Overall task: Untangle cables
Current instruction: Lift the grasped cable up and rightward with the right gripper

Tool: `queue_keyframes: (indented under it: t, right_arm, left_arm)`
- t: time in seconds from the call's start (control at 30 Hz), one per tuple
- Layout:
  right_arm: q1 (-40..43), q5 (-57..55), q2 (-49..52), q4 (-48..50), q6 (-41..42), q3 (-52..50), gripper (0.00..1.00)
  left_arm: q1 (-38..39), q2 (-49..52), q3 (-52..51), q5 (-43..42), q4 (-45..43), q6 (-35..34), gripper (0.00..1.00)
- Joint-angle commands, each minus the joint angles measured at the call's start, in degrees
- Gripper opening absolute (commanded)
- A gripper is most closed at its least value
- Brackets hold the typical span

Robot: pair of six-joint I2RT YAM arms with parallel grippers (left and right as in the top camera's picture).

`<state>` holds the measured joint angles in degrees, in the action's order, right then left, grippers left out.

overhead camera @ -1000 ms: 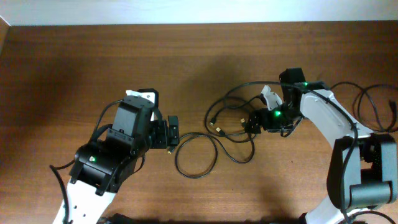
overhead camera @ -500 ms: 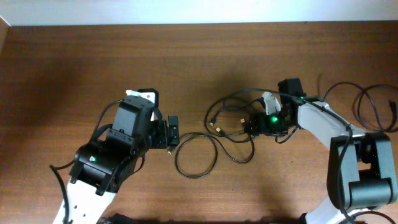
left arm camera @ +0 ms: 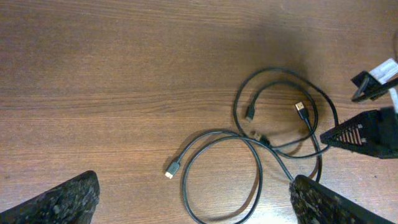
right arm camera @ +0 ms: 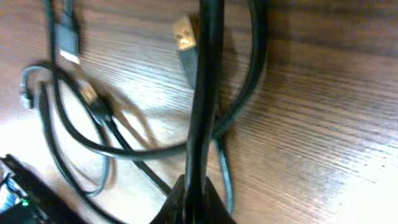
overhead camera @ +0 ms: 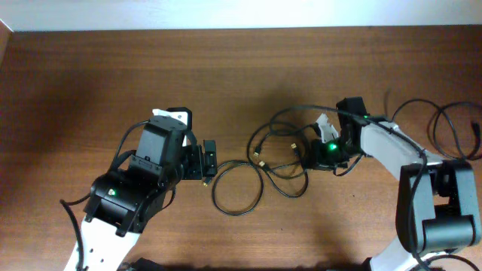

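Fig.: overhead + both wrist views; positions given rel. to the right gripper (overhead camera: 310, 155).

Right gripper: clamped fully shut on one strand of the cables (left arm camera: 263, 140). In rt wrist view, shows that strand running straight up from the closed tips.

Cables: thin black cords in loose overlapping loops, flat on the wooden table (overhead camera: 226, 68). Touch the right gripper at the pinched strand and spread out to its left. Largest loop: an oval at the far left of the spread.

Gold-tipped USB plug (right arm camera: 185, 36): lies just beside the pinched strand, close to the right gripper, flat on the wood.

Silver-tipped plug (left arm camera: 172, 169): loose end, well left of the right gripper, by the oval's outer edge.

Left gripper (overhead camera: 208, 160): sits well apart to the left of the right gripper. Fingers spread wide w/ nothing btw them; near the silver-tipped plug, touching no cord in left wrist view.

Another cable (overhead camera: 452, 124): thin black loops to the right of the right gripper, apart from the cables.
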<state>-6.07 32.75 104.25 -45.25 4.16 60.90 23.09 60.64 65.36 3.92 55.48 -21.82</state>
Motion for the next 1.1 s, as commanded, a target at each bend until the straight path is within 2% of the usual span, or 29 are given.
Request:
queue_keyframes:
  t: [0.0,0.33,0.6,0.83,1.07]
  right_arm:
    - [-0.3,1.7,-1.9,-5.4,-0.9,8.6,0.04]
    - [-0.3,1.8,-11.7,-19.6,-0.9,32.8,0.04]
    - [-0.3,-1.0,-16.3,-20.3,-0.7,46.7,0.04]
    - [-0.3,-10.9,-16.2,-19.3,-0.1,48.0,0.04]
    - [-0.2,-23.6,-16.1,-14.9,3.9,48.0,0.04]
  left_arm:
    - [0.0,0.2,0.4,0.9,0.0,1.1,0.99]
    - [0.0,0.2,0.4,0.9,0.0,1.1,0.99]
    - [0.0,0.2,0.4,0.9,0.0,1.1,0.99]
    - [0.0,0.2,0.4,0.9,0.0,1.1,0.99]
    - [0.0,0.2,0.4,0.9,0.0,1.1,0.99]
